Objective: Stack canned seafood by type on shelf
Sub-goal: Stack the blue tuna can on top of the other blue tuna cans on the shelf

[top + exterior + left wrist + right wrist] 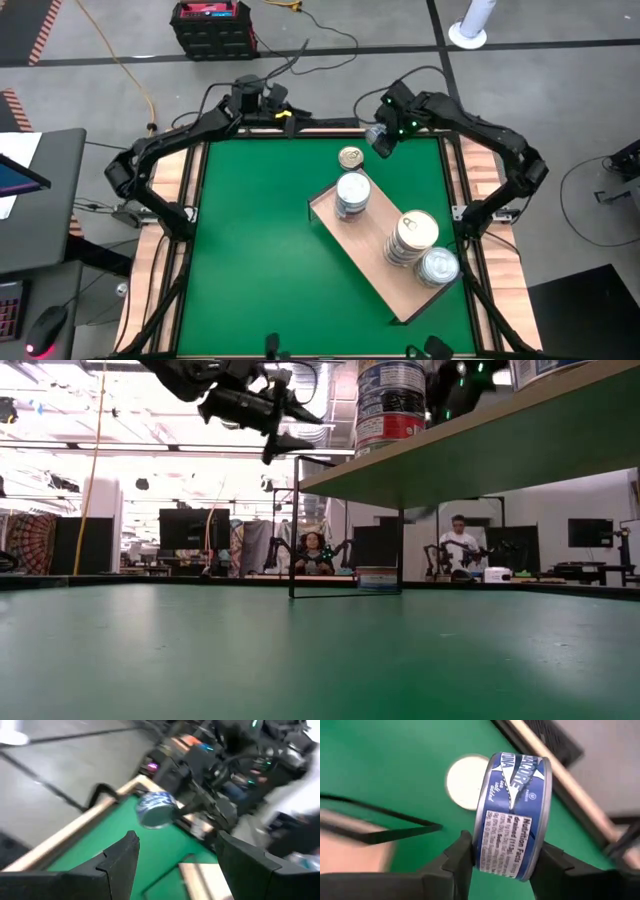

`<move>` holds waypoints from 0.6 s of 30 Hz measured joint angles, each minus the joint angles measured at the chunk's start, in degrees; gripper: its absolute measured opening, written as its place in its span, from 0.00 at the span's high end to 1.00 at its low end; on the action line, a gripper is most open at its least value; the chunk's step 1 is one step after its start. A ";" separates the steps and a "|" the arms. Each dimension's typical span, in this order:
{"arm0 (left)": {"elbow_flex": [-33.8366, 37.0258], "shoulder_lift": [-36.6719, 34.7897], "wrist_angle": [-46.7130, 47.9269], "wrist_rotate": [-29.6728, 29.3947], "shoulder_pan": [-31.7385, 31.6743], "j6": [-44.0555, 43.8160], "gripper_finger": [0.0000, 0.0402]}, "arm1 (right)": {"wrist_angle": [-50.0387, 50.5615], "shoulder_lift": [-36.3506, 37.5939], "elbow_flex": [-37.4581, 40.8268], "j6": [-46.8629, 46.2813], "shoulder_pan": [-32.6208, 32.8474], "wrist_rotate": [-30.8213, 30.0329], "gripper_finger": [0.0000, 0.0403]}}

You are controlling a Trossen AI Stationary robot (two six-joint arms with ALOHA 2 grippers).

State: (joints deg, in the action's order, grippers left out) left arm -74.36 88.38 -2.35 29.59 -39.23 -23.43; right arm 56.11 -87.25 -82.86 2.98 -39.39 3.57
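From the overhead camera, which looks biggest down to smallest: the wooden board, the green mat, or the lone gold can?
1. Green mat
2. Wooden board, a raised shelf, so nearer the camera
3. Lone gold can

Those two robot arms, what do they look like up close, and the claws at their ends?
Both are dark, slim, jointed arms. The right arm carries small green lights near its wrist, and black cables trail from the arms' bases. Each claw, left claw and right claw, has two chunky, angular black fingers.

Grey floor point(90, 90), desks w/ monitors point(190, 528), seated ppl point(462, 540)
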 joint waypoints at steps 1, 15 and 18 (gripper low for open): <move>-1.34 1.11 -0.02 1.64 0.50 -0.20 0.38 | 0.77 0.66 -1.44 2.07 0.68 -0.03 0.54; -11.22 6.40 -0.63 -1.87 6.08 0.08 0.38 | 4.79 9.86 -16.55 32.06 14.64 -0.96 0.54; -11.21 6.40 -3.67 -0.69 7.35 -4.26 0.38 | 4.62 10.56 -18.59 32.59 20.78 -2.71 0.52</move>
State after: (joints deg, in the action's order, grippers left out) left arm -85.58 94.78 -6.02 28.90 -31.88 -27.69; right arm 60.73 -76.69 -101.45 35.57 -18.61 0.86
